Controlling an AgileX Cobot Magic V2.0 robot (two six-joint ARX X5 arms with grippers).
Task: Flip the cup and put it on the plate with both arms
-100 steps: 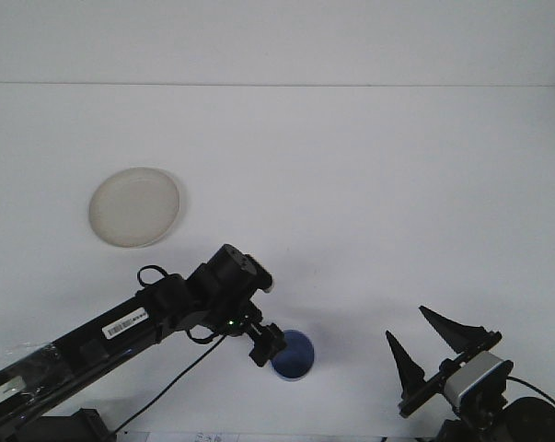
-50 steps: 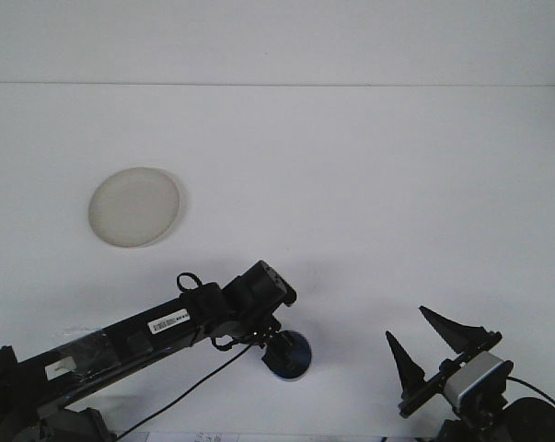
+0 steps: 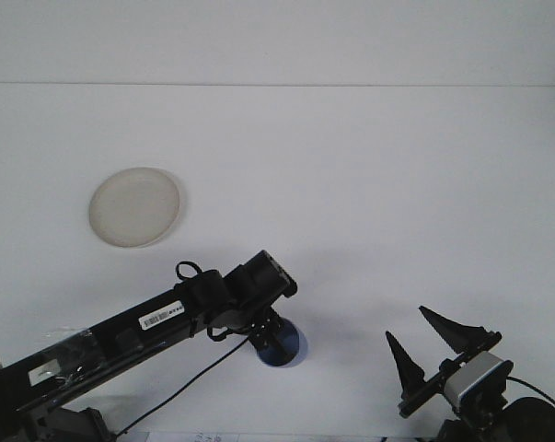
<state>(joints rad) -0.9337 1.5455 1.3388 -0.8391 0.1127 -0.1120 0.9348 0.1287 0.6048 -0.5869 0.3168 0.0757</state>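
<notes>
Plate (image 3: 134,206) empty; blue cup (image 3: 282,347) under left gripper (image 3: 266,339).

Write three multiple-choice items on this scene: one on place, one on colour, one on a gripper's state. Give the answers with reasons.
1. Where is the plate?
A. far left of the table
B. near right corner
C. under the cup

2. What colour is the cup?
A. red
B. blue
C. yellow

3. How is the right gripper?
A. shut on the cup
B. open and holding nothing
C. resting on the plate

Answers:
1. A, the plate lies alone at far left.
2. B, blue shows beside the left gripper.
3. B, its fingers are spread, nothing between them.
</notes>
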